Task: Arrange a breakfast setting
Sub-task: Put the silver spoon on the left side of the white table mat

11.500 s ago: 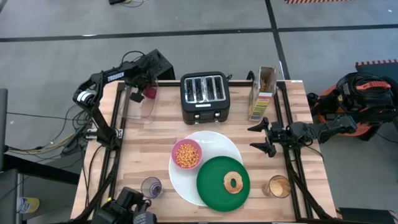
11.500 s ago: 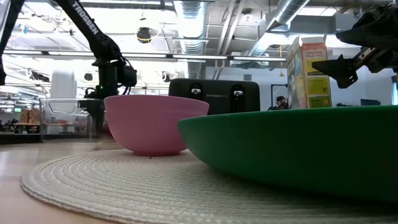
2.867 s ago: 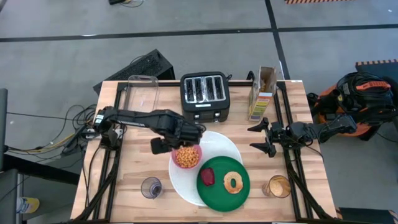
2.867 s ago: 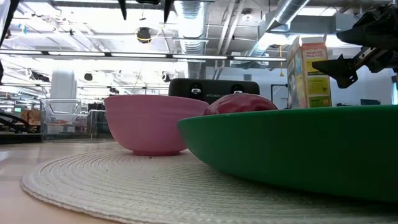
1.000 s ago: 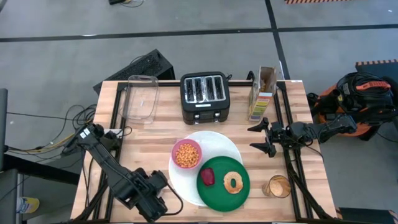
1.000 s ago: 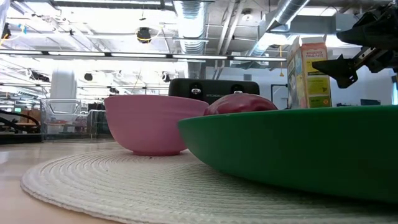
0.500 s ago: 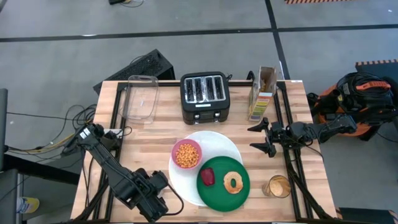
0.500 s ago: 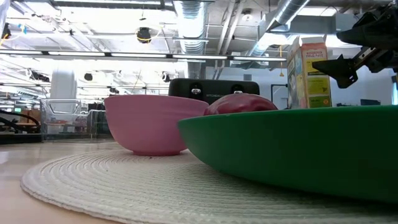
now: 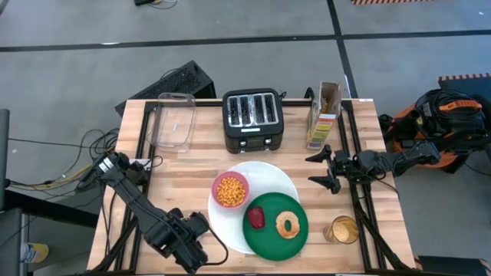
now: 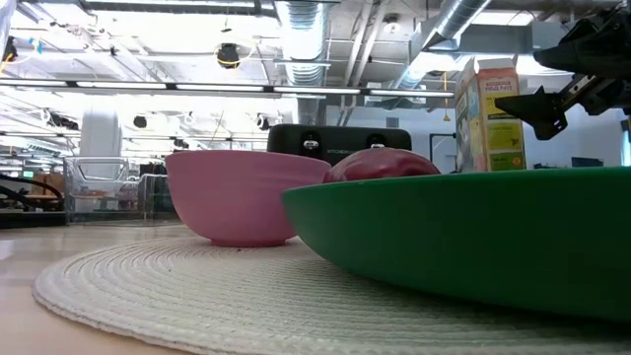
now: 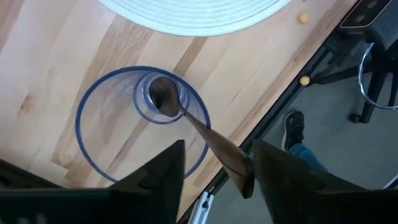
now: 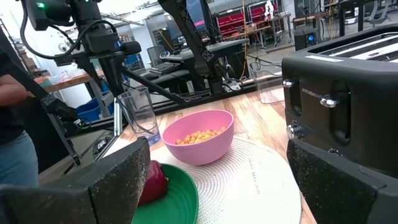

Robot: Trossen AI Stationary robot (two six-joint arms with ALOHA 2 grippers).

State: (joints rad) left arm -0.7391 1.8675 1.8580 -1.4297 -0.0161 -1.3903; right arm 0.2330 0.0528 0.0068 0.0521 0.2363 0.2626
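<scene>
A clear tumbler stands at the table's near left with a metal spoon in it. The spoon's bowl rests on the glass bottom and its handle leans up over the rim. My left gripper hangs right above it, pointing down, open, one finger on either side of the handle's free end; in the high view the gripper hides the tumbler. The pink bowl, and the green plate with bagel and red piece, sit on the white round placemat. My right gripper waits open at the right. My left gripper comes from above with the spoon handle's free end standing between its fingers, close beside one finger. Whether that finger touches the handle I cannot tell. The spoon stays in the tumbler.
A black toaster, a clear container and a cereal box line the far side. A second tumbler with orange drink stands near right. The table's near edge runs close by the left tumbler; a person's shoe shows below.
</scene>
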